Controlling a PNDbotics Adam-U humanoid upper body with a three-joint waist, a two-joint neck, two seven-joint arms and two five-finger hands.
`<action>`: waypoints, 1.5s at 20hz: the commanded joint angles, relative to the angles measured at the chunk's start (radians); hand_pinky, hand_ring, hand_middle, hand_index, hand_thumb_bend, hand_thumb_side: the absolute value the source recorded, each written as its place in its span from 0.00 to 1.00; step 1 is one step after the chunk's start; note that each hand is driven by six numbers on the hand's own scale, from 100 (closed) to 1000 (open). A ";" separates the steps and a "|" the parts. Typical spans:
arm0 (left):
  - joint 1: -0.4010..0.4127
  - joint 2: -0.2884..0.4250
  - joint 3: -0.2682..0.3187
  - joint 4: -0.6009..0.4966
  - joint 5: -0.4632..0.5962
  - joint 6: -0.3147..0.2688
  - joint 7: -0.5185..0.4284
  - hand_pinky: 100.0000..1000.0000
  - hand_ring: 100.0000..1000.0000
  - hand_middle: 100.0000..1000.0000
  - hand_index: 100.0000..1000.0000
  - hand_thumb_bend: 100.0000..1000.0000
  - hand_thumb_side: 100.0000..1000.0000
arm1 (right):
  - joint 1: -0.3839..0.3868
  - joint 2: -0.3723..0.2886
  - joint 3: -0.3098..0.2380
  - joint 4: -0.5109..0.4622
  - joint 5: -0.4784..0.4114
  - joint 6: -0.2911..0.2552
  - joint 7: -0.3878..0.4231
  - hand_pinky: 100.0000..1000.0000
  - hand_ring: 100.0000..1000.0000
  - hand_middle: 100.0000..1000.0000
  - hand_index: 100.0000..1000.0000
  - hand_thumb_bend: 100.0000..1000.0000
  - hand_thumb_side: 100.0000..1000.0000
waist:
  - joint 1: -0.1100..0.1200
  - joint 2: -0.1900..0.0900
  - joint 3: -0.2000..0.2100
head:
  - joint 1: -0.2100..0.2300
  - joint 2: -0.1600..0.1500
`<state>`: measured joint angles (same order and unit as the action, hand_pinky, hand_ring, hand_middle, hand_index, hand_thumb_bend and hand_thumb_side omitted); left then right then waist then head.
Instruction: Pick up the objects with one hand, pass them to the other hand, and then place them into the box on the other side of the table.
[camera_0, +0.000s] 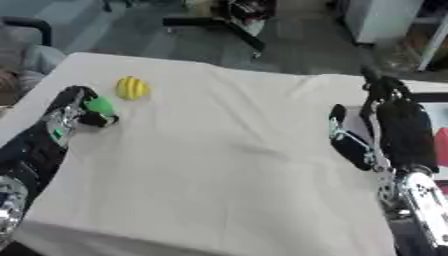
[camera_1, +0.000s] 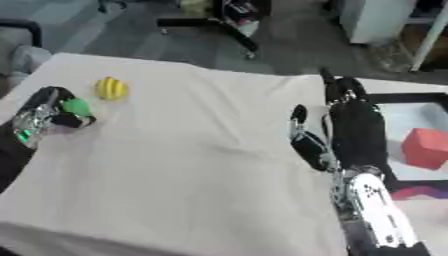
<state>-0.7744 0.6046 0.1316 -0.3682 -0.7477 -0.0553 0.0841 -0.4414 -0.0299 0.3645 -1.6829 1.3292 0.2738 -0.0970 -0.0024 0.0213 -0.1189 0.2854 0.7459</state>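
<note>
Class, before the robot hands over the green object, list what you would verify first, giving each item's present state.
1. Left hand has its fingers curled round the green object: ok.
2. Right hand open, ready to receive: ok.
3. Hands close enough to pass: not ok, they are far apart across the table.
4. Box on the right has room: ok, one red block inside.
5. Yellow object clear of the left hand: ok.
6. Grip secure enough to carry: cannot tell.
</note>
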 joint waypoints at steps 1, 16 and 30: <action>-0.023 0.010 0.011 -0.053 0.042 0.006 0.021 0.26 0.08 0.05 0.21 0.01 0.00 | -0.020 0.005 0.000 -0.018 -0.003 0.005 -0.001 0.47 0.87 0.67 0.95 0.00 0.35 | 0.001 -0.008 -0.002 | 0.000 -0.008; -0.151 -0.153 -0.323 -0.511 0.380 -0.266 -0.360 0.17 0.00 0.00 0.12 0.03 0.00 | -0.198 0.006 0.143 0.057 0.107 -0.163 0.255 0.87 0.88 0.81 0.90 0.00 0.26 | 0.000 -0.036 0.017 | -0.167 0.011; -0.134 -0.354 -0.454 -0.658 0.578 -0.201 -0.523 0.19 0.00 0.00 0.12 0.12 0.00 | -0.278 0.019 0.213 0.148 0.245 -0.229 0.331 1.00 0.98 1.00 1.00 0.47 0.21 | -0.006 -0.035 0.021 | -0.281 -0.016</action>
<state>-0.8879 0.2674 -0.3191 -1.0000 -0.1913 -0.2687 -0.4207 -0.6968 -0.0158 0.5781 -1.5354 1.5528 0.0478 0.2304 -0.0113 0.0030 -0.0968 0.0159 0.7440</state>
